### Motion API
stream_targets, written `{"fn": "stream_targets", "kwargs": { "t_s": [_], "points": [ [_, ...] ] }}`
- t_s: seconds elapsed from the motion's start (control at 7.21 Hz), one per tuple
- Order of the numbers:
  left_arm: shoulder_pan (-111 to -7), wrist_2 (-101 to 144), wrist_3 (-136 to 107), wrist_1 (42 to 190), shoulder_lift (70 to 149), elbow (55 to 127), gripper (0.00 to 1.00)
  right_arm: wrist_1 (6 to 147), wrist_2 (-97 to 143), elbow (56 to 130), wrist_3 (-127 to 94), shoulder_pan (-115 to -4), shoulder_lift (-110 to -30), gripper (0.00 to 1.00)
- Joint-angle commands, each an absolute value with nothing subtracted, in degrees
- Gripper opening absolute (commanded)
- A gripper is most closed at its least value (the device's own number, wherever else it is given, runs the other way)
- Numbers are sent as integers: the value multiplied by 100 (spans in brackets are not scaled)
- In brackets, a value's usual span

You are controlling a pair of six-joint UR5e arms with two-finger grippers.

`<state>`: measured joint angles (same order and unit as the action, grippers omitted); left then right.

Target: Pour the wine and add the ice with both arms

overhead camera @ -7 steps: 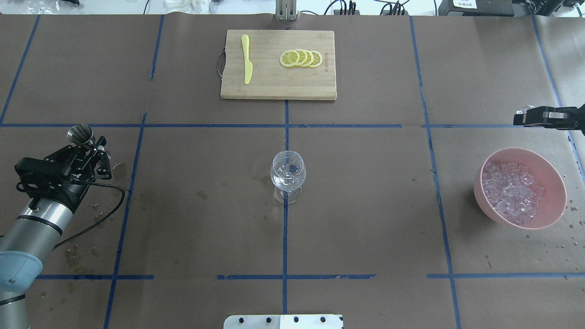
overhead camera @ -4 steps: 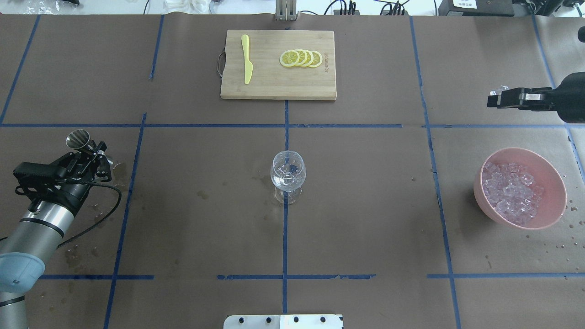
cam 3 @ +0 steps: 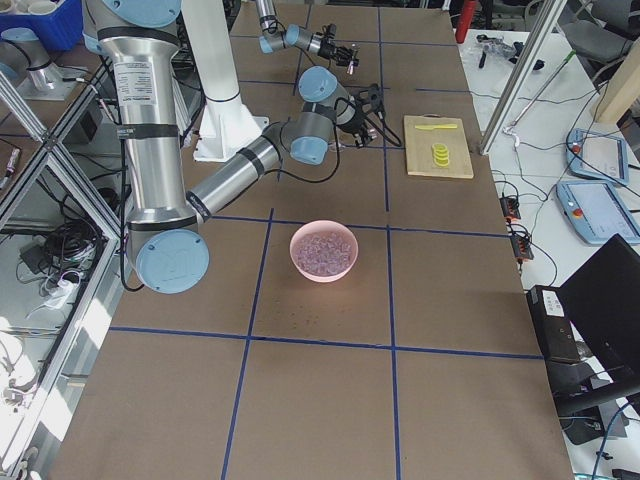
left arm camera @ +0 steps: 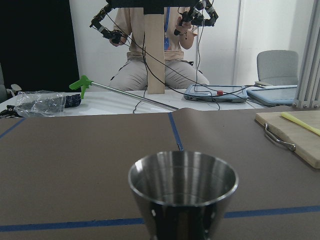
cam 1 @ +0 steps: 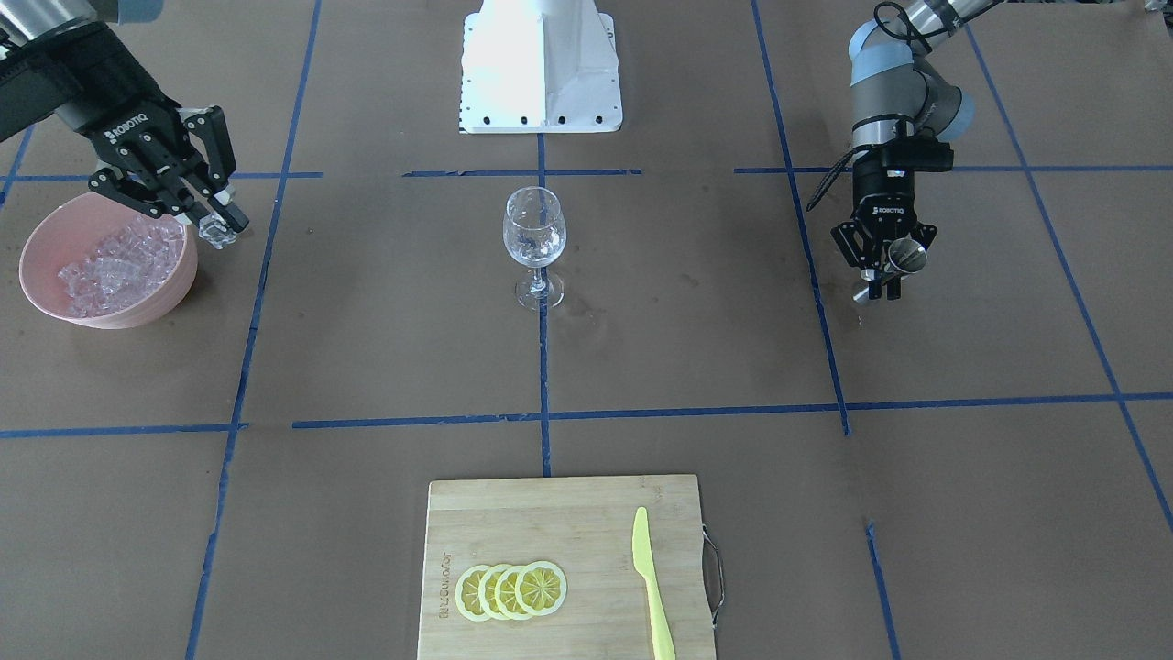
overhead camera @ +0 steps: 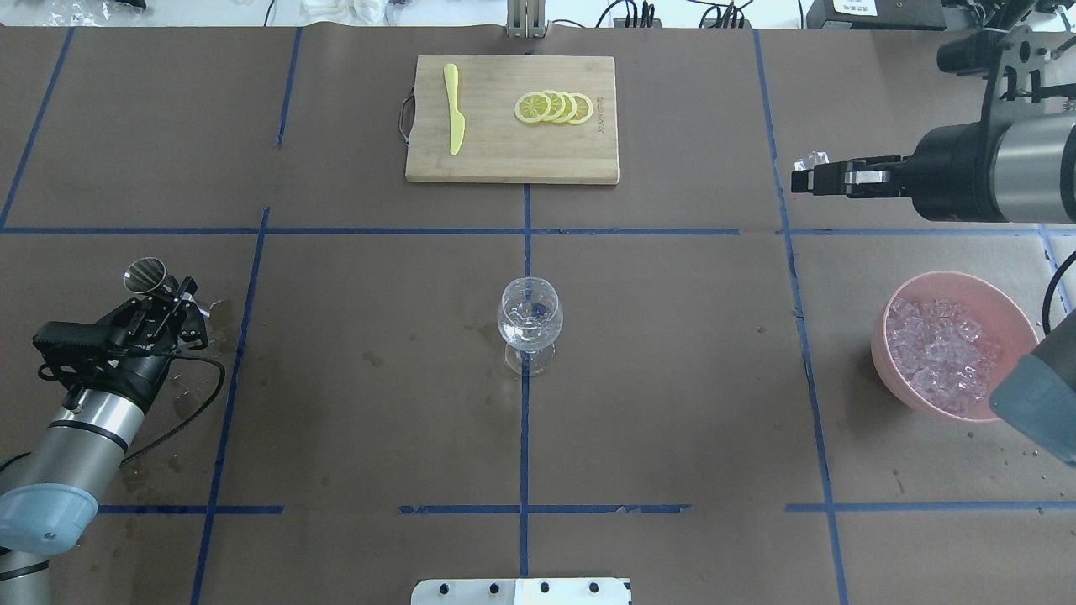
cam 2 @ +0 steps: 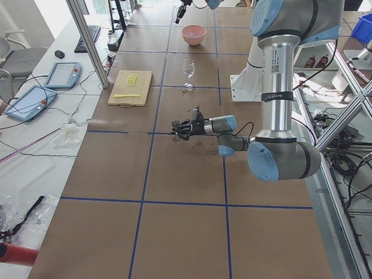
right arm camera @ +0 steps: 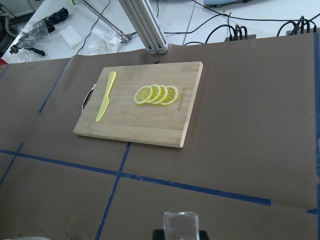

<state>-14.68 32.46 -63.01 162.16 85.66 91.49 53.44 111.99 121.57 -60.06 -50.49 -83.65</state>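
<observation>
A clear stemmed wine glass [overhead camera: 530,323] stands upright at the table's middle, also in the front view [cam 1: 534,234]. My left gripper [overhead camera: 172,296] is shut on a steel jigger [overhead camera: 145,275] at the far left; it is tilted on its side in the front view [cam 1: 907,257], and its open mouth fills the left wrist view [left arm camera: 182,192]. My right gripper [overhead camera: 809,179] is shut on one ice cube [overhead camera: 812,159], raised beyond the pink bowl [overhead camera: 884,370] holding the ice heap [overhead camera: 937,353]. The cube also shows in the front view [cam 1: 218,234] and the right wrist view [right arm camera: 181,226].
A wooden cutting board [overhead camera: 504,155] lies at the far middle with lemon slices [overhead camera: 553,107] and a yellow knife [overhead camera: 454,109]. The white pedestal [cam 1: 541,64] stands at the robot's side. Wet stains mark the paper near the left gripper.
The right arm has swung in from the right edge, leftward and farther from the bowl, carrying the ice cube. The left gripper with the jigger has drifted slightly toward the robot.
</observation>
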Motion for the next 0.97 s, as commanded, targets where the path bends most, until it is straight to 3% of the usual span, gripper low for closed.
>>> {"fn": "stream_targets", "kwargs": {
  "t_s": [0.0,0.55,0.83],
  "points": [
    [-1267,3182,-6511,16216,8596,9114,0,5344,11083,12129,-6003,-4721,-8052,0],
    [-1204,3173,-6539,16207,8701,8991,2,5353,10916,12059,-5977,-4342,-7708,0],
    [-1204,3173,-6530,16207,8745,8983,29,5353,10802,12041,-5968,-4202,-7585,0]
  ]
}}
